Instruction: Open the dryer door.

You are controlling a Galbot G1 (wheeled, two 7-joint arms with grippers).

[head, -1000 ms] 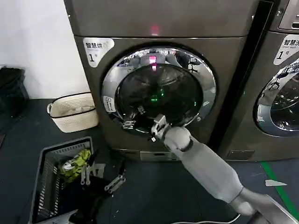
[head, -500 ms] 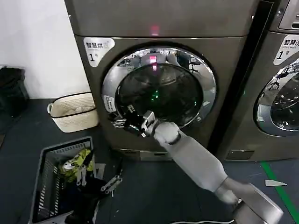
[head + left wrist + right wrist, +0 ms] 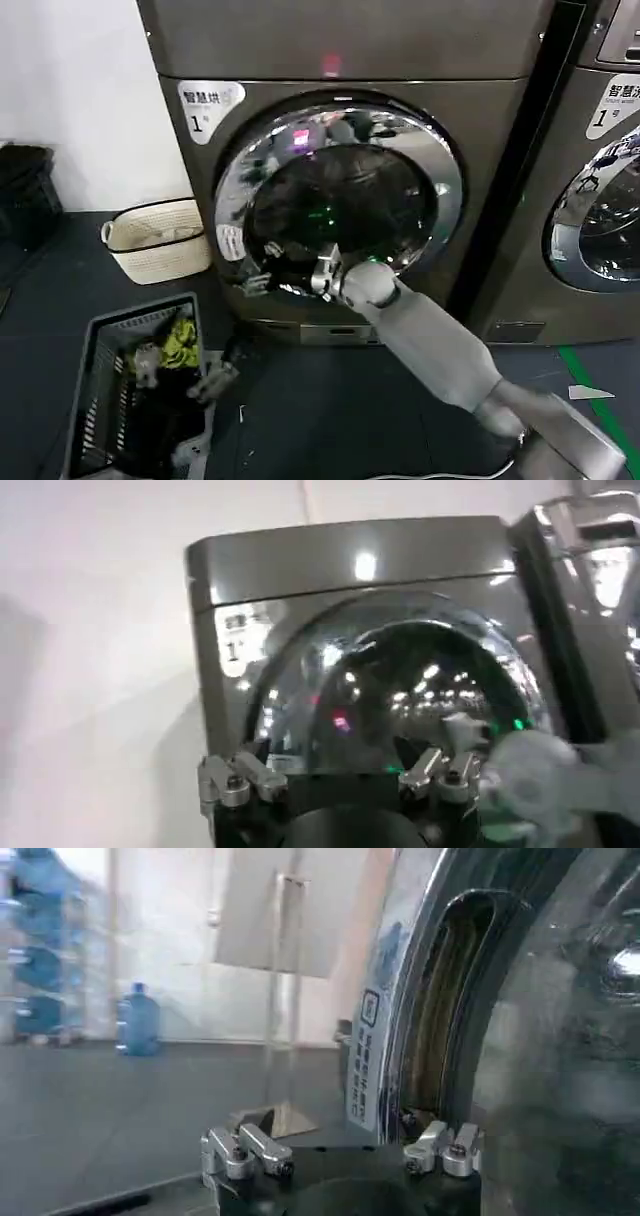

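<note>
Even indoor light falls from above; the floor (image 3: 330, 420) is dim while the white wall (image 3: 75, 90) is bright. The chrome rim and dark glass of the dryer door (image 3: 340, 200) carry mirror glare: ceiling-lamp spots, a pink and a green dot, and a hot spot on the dryer's top panel (image 3: 365, 565). In the left wrist view the right arm (image 3: 545, 780) is smeared by motion, and in the right wrist view blue bottles (image 3: 135, 1018) beyond the door edge are soft.

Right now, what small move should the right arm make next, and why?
Probably keep pulling the door outward. The right gripper sits at the lower-left chrome rim, and the right wrist view shows a gap already open behind that rim.
</note>
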